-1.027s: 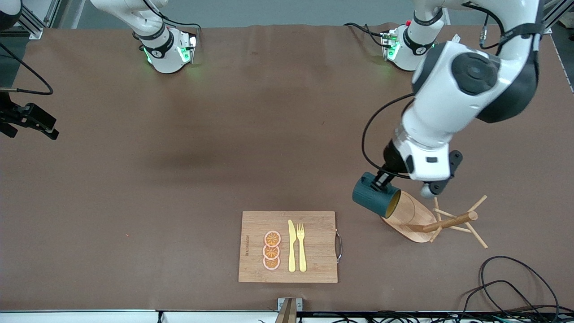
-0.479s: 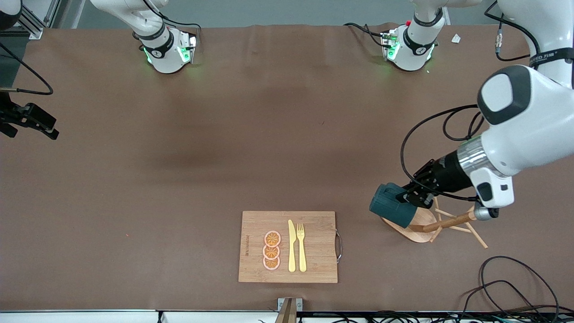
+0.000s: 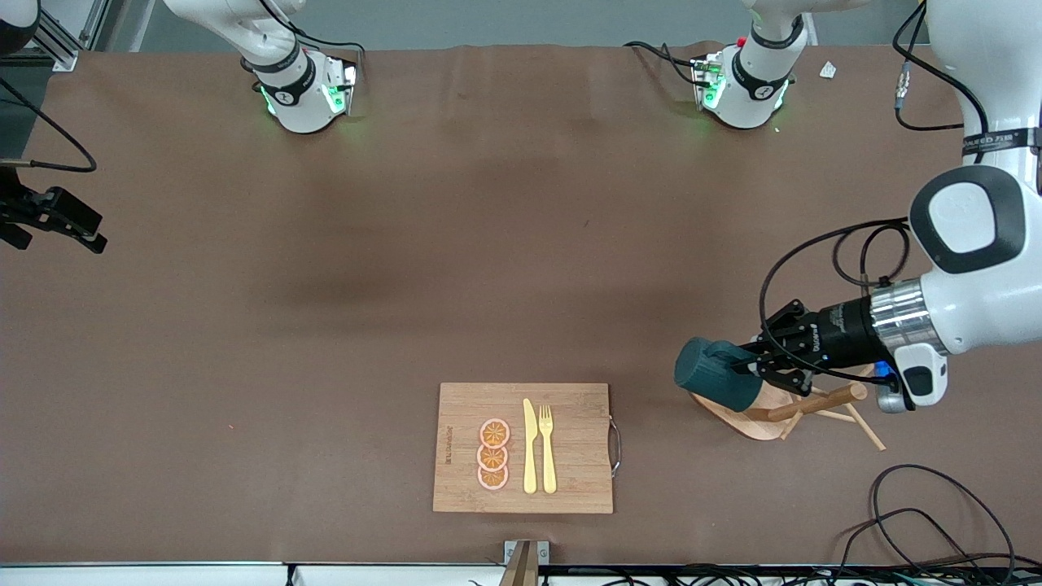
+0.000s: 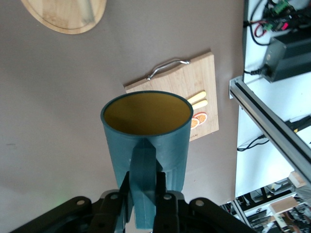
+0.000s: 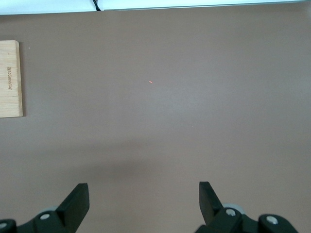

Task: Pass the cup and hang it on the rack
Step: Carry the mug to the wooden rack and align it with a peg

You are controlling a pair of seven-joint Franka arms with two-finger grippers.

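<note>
My left gripper (image 3: 753, 366) is shut on the handle of the dark teal cup (image 3: 715, 374). It holds the cup on its side in the air, over the edge of the rack's oval base (image 3: 753, 423). The rack's post (image 3: 814, 402) and thin pegs stand just beside the gripper, toward the left arm's end. In the left wrist view the fingers (image 4: 165, 194) clamp the handle, the cup (image 4: 146, 141) shows its yellowish inside, and part of the rack base (image 4: 63, 14) shows. My right gripper (image 5: 143, 201) is open and empty, waiting over bare table at the right arm's end (image 3: 61, 216).
A bamboo cutting board (image 3: 523, 448) with orange slices, a yellow knife and a fork lies near the table's front edge, also seen in the left wrist view (image 4: 184, 82). Black cables (image 3: 936, 513) lie at the front corner by the left arm's end.
The left arm has swung toward its own end of the table and its wrist has turned. The cup has turned with it and shifted slightly toward the rack post. The right arm has not moved.
</note>
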